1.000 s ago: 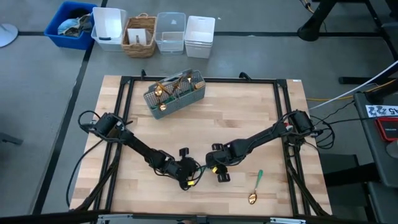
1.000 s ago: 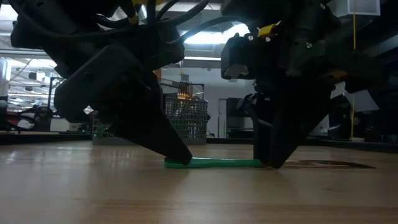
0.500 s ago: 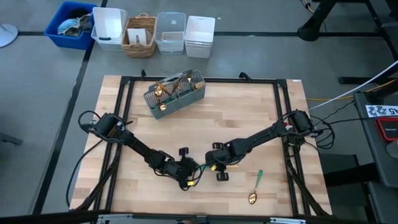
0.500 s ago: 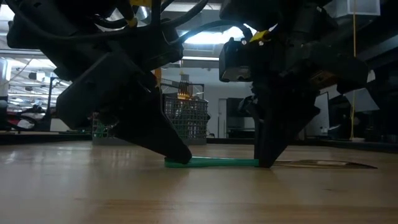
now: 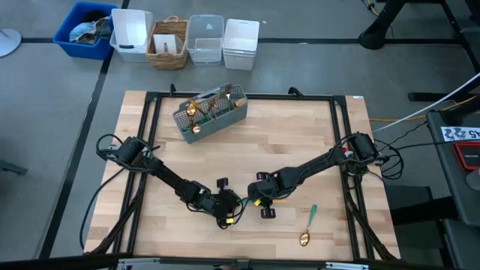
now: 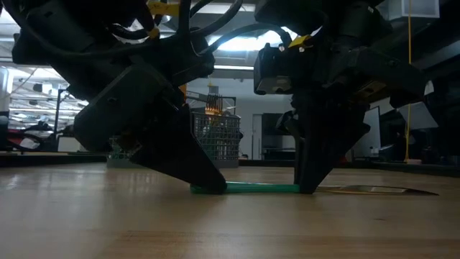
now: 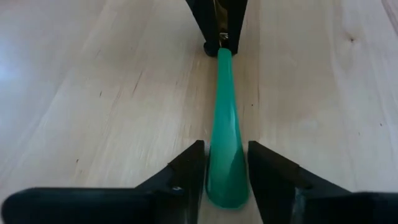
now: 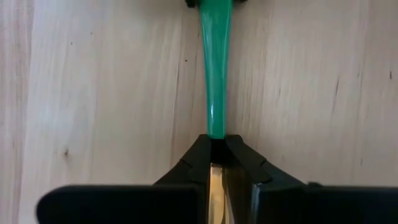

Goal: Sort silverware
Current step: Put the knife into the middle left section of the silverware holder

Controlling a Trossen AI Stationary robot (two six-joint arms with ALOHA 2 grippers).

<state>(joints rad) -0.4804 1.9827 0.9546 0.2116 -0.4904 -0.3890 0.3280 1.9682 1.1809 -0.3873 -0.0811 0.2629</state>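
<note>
A piece of silverware with a teal-green handle (image 5: 241, 204) lies on the table's near middle, between my two grippers. My right gripper (image 5: 259, 202) is shut on it where the handle meets the gold metal. My left gripper (image 7: 226, 147) is open. Its fingers stand on either side of the handle's wide free end (image 7: 227, 180), close beside it. A second piece, a gold spoon with a green handle (image 5: 307, 225), lies flat nearer the right front. The grey mesh caddy (image 5: 211, 112) at the far left holds several more pieces, standing upright. My right gripper pinches the narrow end of the green handle (image 8: 216, 129), at the gold neck (image 8: 214, 177), between its two fingertips. The fingers point down at the table and lie across the piece. In the low view the handle (image 6: 259, 188) lies level on the wood.
The black frame rails (image 5: 150, 135) run along the table's left, right and far sides. Off the table at the back stands a row of bins and a basket (image 5: 187, 41). Bare wood (image 5: 292, 142) stretches between the caddy and my arms.
My right gripper has shut on the narrow end of the green handle; in the low view its fingers stood wider apart a second ago. The piece lies where it lay on the table.
</note>
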